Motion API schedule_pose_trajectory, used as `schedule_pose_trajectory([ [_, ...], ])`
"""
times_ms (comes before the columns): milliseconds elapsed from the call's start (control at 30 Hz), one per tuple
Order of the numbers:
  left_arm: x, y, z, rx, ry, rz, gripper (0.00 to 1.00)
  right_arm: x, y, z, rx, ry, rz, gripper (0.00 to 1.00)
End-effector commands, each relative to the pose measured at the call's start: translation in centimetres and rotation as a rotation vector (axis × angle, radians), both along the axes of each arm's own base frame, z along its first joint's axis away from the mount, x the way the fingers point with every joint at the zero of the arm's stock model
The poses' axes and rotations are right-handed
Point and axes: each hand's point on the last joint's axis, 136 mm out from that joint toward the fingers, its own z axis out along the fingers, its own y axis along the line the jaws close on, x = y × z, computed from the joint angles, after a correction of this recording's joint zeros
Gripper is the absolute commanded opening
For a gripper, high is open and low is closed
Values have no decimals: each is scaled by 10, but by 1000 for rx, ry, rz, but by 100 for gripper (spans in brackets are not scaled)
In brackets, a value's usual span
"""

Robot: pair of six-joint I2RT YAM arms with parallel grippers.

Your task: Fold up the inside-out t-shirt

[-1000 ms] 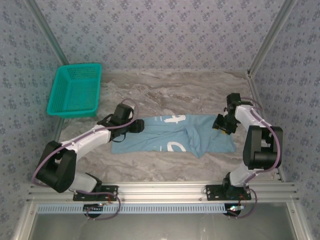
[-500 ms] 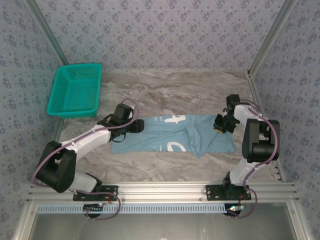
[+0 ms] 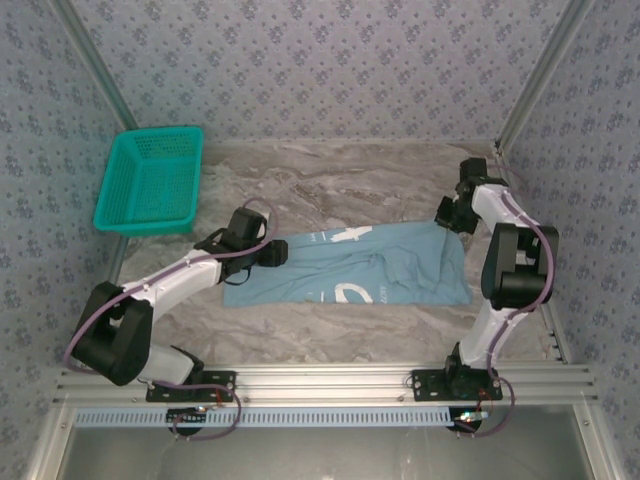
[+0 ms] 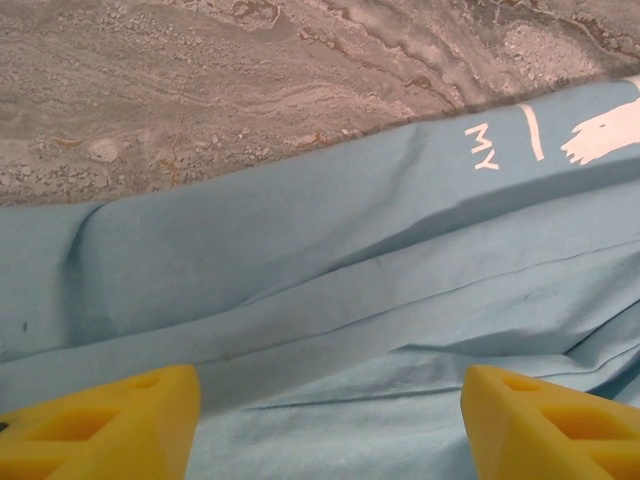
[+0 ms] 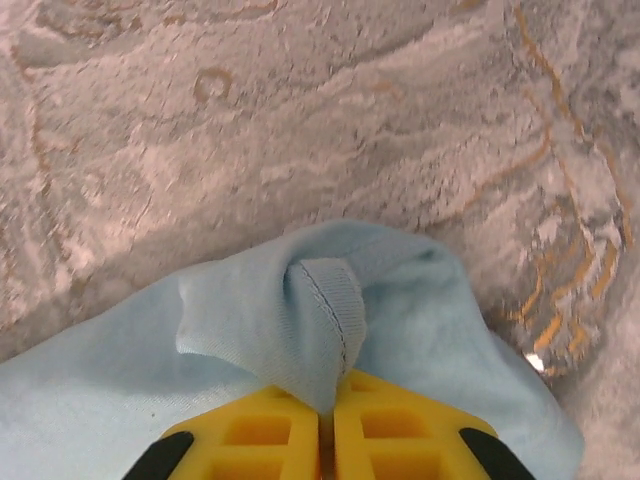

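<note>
Shirt (image 3: 345,270) lies stretched lengthwise across the middle of the tabletop (image 3: 330,175), nearer its front edge. The right gripper (image 5: 325,405), pressed together, pinches a bunched, stitched hem at the cloth's far right corner. The left gripper (image 4: 330,425) hangs spread over the left end, holding nothing. This looks like flattening before the first fold; next the left should close on its end so both pull evenly. The knit is soft and light blue, with long creases and white print. The tabletop is marble-patterned, and a teal mesh basket (image 3: 150,180) sits at the far left corner.

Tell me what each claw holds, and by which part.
The right claw pinches the t-shirt by a stitched hem at its far right corner. The left claw is open, holding nothing.
</note>
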Motion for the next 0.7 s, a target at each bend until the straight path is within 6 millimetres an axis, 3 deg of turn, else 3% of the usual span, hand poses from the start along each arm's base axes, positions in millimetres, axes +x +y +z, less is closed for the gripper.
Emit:
schedule_pose_trajectory([
  [0,5,2,11,15,-23,-3,70,9,-15,-9,-59,36,-9,17],
  [100,5,3,9,25,-21,-4,70,12,-23,-13,-101,67,-18,29],
  [233,7,6,6,50,-15,7,70,4,-29,1,-184,61,-17,39],
  [367,17,23,1,58,15,95,70,-26,0,20,-192,29,48,42],
  [467,26,38,-5,21,51,163,70,-45,40,16,-69,6,113,43],
  [500,30,41,-7,0,67,177,70,-59,53,3,-21,36,136,43],
  [600,39,45,-19,-33,118,205,69,-74,71,-15,81,75,147,42],
  [667,44,47,-29,-43,155,215,69,-77,63,-26,69,103,125,41],
])
